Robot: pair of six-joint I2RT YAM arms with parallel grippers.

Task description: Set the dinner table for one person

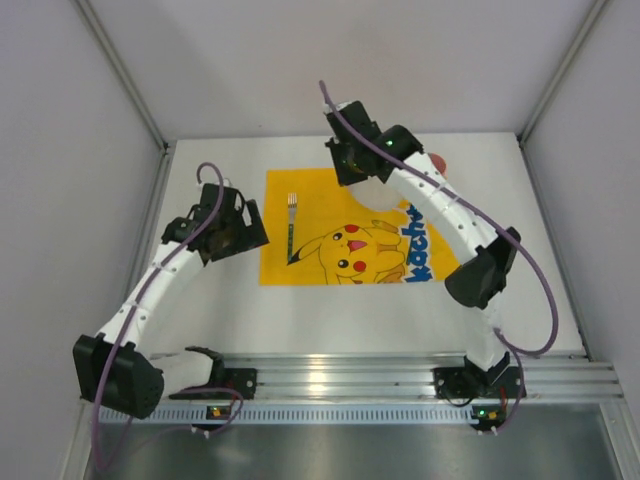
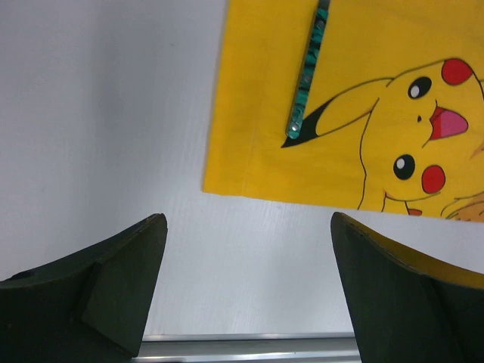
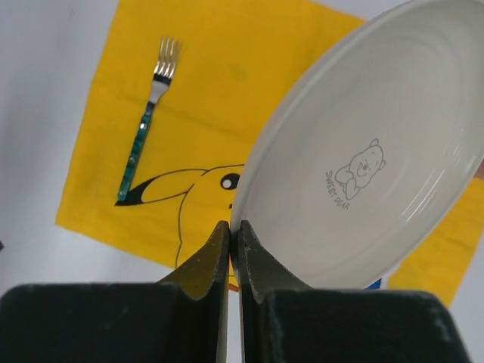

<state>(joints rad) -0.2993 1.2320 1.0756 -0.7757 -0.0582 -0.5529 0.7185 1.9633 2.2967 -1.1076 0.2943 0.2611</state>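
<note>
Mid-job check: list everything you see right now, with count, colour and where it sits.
dinner table: one, white, under everything.
cloth: one, yellow with Pikachu print, flat mid-table.
fork: one, silver tines, green handle, lying on the cloth's left part.
plate: one, white with bear print, tilted over the cloth, held by its rim.
reddish item: one, far right, mostly hidden behind the right arm; cannot identify.
left gripper: one, black, open, over bare table by the cloth's near left corner.
right gripper: one, black, shut on the plate's rim.
</note>
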